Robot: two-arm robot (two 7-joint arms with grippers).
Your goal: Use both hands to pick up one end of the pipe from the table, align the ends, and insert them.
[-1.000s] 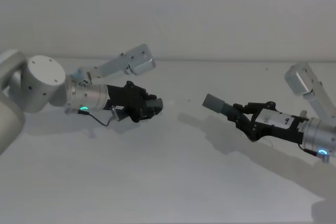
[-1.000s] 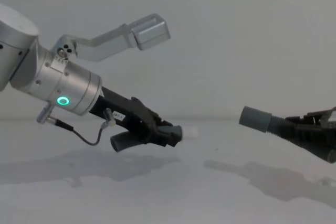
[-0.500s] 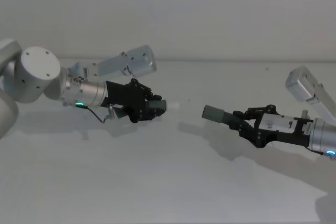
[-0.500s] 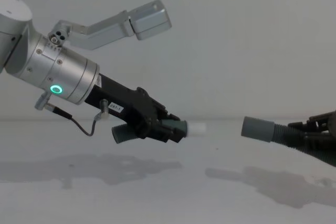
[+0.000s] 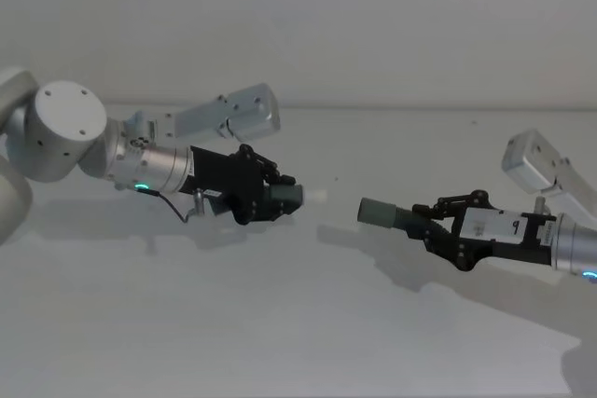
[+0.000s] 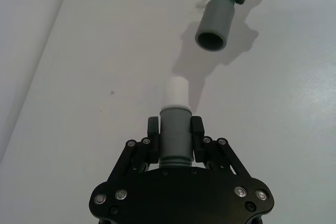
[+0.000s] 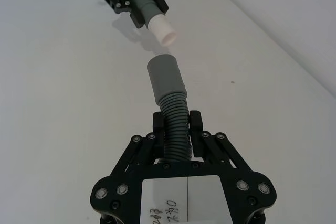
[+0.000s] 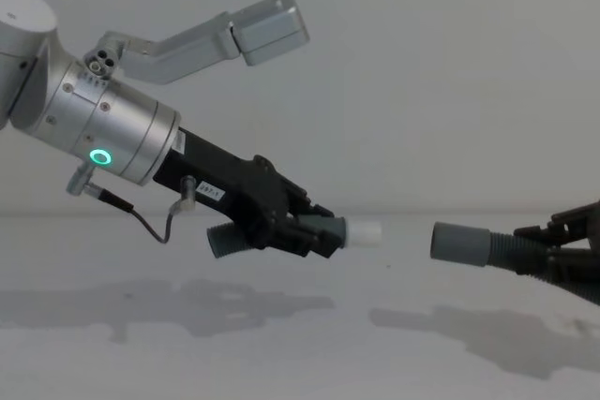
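In the head view, we see the left gripper (image 5: 280,196) at about nine o'clock from the middle, raised above the white table (image 5: 280,323). Its fingers are clamped on the shorter hose piece (image 5: 290,197), whose white tip (image 5: 318,195) points toward three o'clock. The right gripper (image 5: 431,216) sits at about four o'clock. It is closed on the longer hose piece (image 5: 408,219), and the grey socket (image 5: 376,212) faces toward nine o'clock. Tip and socket are near each other but apart, with the socket a little lower.

In the chest view, we find the silver wrist (image 8: 112,138) with its green ring light (image 8: 100,157) at about ten o'clock. The left gripper slopes down from it toward four o'clock. The white tip lies at about five o'clock from the middle. The socket is beyond it toward four o'clock, with a clear gap between them, and both hang above the table.

In the left wrist view, we see the fingers (image 6: 153,128) pressed against both sides of the grey cuff (image 6: 174,135), with the white tip jutting past them. The socket's open mouth faces back from farther off, to one side of the tip's line.

In the right wrist view, we see that gripper's fingers squeezing the ribbed hose just behind the socket. The white tip lies just beyond the socket's mouth, not touching it.
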